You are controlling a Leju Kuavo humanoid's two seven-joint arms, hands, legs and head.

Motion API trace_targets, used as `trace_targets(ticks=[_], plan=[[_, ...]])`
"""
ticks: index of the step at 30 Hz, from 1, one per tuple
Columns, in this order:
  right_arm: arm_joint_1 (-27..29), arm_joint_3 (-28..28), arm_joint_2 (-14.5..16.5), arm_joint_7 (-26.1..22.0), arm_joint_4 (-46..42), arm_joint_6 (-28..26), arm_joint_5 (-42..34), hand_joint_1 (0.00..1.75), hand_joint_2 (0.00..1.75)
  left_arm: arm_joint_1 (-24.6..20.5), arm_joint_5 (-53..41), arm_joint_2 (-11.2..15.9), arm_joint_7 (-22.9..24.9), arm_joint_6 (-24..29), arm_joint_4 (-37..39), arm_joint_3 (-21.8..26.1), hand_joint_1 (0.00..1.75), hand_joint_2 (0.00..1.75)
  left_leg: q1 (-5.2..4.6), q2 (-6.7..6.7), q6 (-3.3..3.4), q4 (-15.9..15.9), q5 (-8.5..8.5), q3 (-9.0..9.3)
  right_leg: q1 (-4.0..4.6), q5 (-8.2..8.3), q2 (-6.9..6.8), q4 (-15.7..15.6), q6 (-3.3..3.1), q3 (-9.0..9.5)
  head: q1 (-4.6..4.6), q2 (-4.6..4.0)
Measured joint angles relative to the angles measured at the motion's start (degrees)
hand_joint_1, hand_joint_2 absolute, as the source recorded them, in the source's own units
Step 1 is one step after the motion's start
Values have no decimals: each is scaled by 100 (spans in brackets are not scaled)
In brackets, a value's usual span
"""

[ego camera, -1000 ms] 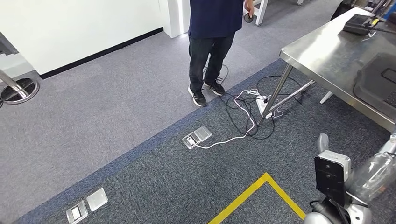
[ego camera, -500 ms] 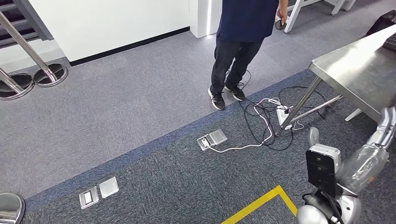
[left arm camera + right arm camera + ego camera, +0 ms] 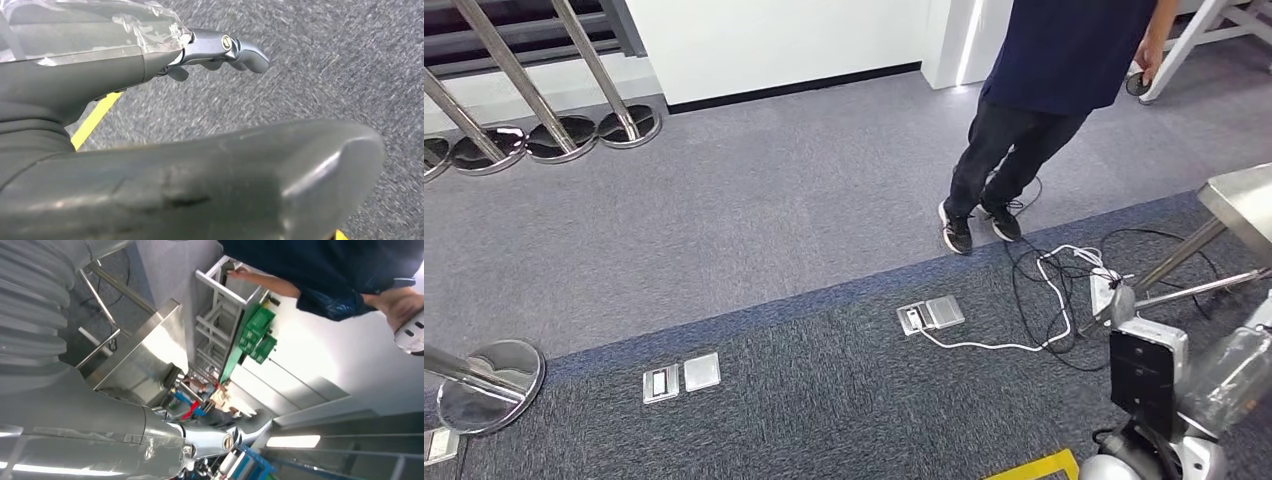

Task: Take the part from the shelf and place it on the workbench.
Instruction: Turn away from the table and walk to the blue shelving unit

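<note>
Head view: the whole scene has shifted across the frame since the earlier pictures — the camera has turned, not the objects. The steel tabletop [image 3: 1242, 200] now sits at the right edge, and chrome stanchion bases [image 3: 574, 135] have come in at the top left. A person [image 3: 1034, 120] stands on the carpet beside trailing cables [image 3: 1049, 300] and a floor socket box [image 3: 931, 315]. The right hand [image 3: 1142, 375] is raised at lower right; whether its fingers are spread or curled cannot be told here.

Left wrist view: the left hand [image 3: 220, 50] hangs over grey carpet with fingers apart and nothing held; yellow floor tape [image 3: 95, 120] lies beneath.

Right wrist view: the right hand [image 3: 220, 442] appears at the lower edge, its state unclear; green bins [image 3: 257, 332] sit on a rack [image 3: 220, 315] beyond the tabletop. The part itself cannot be identified, and presumably remains on the shelf.

Risk — in turning and walking, a foot may snag the loose cables, or the raised arm may brush the person or the tabletop edge.
</note>
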Motion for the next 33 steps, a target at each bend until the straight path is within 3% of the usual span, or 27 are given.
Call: trace_targets(ticks=[1,3,5,7,8,9,10,12,14,16,18,19,21,22,23,24,25,26,28,30,32,33], plan=[[-1,0,-5,7,0,1,-3,0,175,7,-1,0,-1,0,0,0,0,0,7,-16,-35,-3,1,-3,0,12,-60,-14,-36,11,-11,0],[-3,-1,-8,18,-1,1,-14,0,175,8,-5,0,-2,0,0,0,0,0,-12,169,-89,166,-114,-64,-13,37,-197,-61,-112,42,-71,0],[21,-2,-9,27,0,1,-36,0,175,-8,-8,0,-2,-1,0,-2,0,0,-23,462,-130,768,-443,-333,-3,34,-360,-81,-173,62,-168,0],[42,-2,-10,35,2,1,-61,0,175,-15,-9,0,1,-2,0,-5,0,0,-5,566,-160,1455,-717,-665,18,15,-524,-79,-203,71,-224,0],[44,-2,-10,39,3,1,-73,0,175,-10,-9,0,4,-2,0,-8,0,0,3,581,-165,1576,-717,-722,23,5,-597,-78,-205,77,-233,0],[44,-2,-11,44,5,1,-86,0,175,-5,-8,0,9,-2,0,-9,0,0,7,599,-161,1480,-615,-671,25,-7,-665,-77,-202,88,-244,0],[45,-2,-11,46,8,1,-96,0,175,-2,-8,1,13,-2,0,-10,0,0,7,639,-147,1172,-434,-510,25,-23,-729,-77,-192,108,-259,0],[44,-3,-11,49,14,1,-112,0,175,-9,-8,2,17,-2,0,-11,0,0,-28,860,-94,383,-127,-121,37,-66,-845,-72,-150,156,-292,0],[41,-7,-15,53,21,1,-136,0,175,-18,-8,2,19,-2,0,-15,0,0,-78,992,-35,7,-45,40,55,-101,-940,-69,-92,190,-301,0],[35,-10,-21,63,32,1,-168,0,175,-10,-6,5,20,-2,0,-21,0,0,-96,897,15,-23,-40,37,58,-120,-1017,-87,-35,223,-296,0],[26,-20,-29,70,45,1,-197,0,175,-8,-5,8,21,-2,0,-27,0,0,-71,801,75,-88,-8,64,35,-232,-862,16,25,215,-285,0],[25,-35,-37,77,54,1,-209,0,175,-17,-5,9,21,-2,0,-30,0,0,-51,752,107,-120,10,77,20,-367,-716,219,48,131,-266,0],[32,-70,-46,93,78,1,-233,0,175,-37,-7,9,22,-2,0,-35,0,0,-45,646,142,-133,22,74,3,-716,-467,917,74,-215,-197,0],[38,-83,-49,102,94,1,-244,0,175,-42,-7,9,23,-2,0,-38,0,0,-46,586,148,-131,21,73,0,-835,-425,1268,85,-401,-163,0],[43,-91,-50,105,112,1,-255,0,175,-42,-7,9,26,-2,0,-40,0,0,-47,520,149,-128,19,74,-3,-849,-406,1470,96,-525,-136,0],[46,-98,-50,105,128,1,-263,0,175,-41,-7,9,29,-2,0,-41,0,0,-45,448,146,-120,17,76,-11,-745,-395,1463,103,-555,-114,0],[46,-109,-51,105,142,1,-268,0,175,-42,-7,9,32,-2,0,-42,0,0,-41,371,138,-107,12,79,-26,-540,-368,1233,108,-481,-95,0],[46,-126,-52,105,154,1,-271,0,175,-44,-7,9,35,-2,0,-43,0,0,-33,294,122,-87,2,79,-48,-302,-299,855,111,-337,-72,0],[46,-165,-54,105,176,1,-273,0,175,-53,-6,9,38,-2,1,-44,0,0,-28,153,64,-24,-24,46,-83,-37,-38,222,106,-87,-42,0],[42,-196,-58,104,199,1,-274,0,175,-57,-5,9,40,-2,2,-44,0,0,-10,34,-10,6,-19,-9,-68,-37,83,55,61,-28,-43,0],[20,-209,-60,97,216,1,-272,0,175,-48,-5,9,40,-2,2,-45,0,0,19,-29,-79,15,-13,-34,-49,-12,-39,19,-21,-11,-63,0],[8,-210,-60,93,221,1,-268,0,175,-46,-5,9,40,-2,2,-45,0,0,16,53,-106,79,-57,-57,-47,0,-105,-3,-61,6,-89,0]])
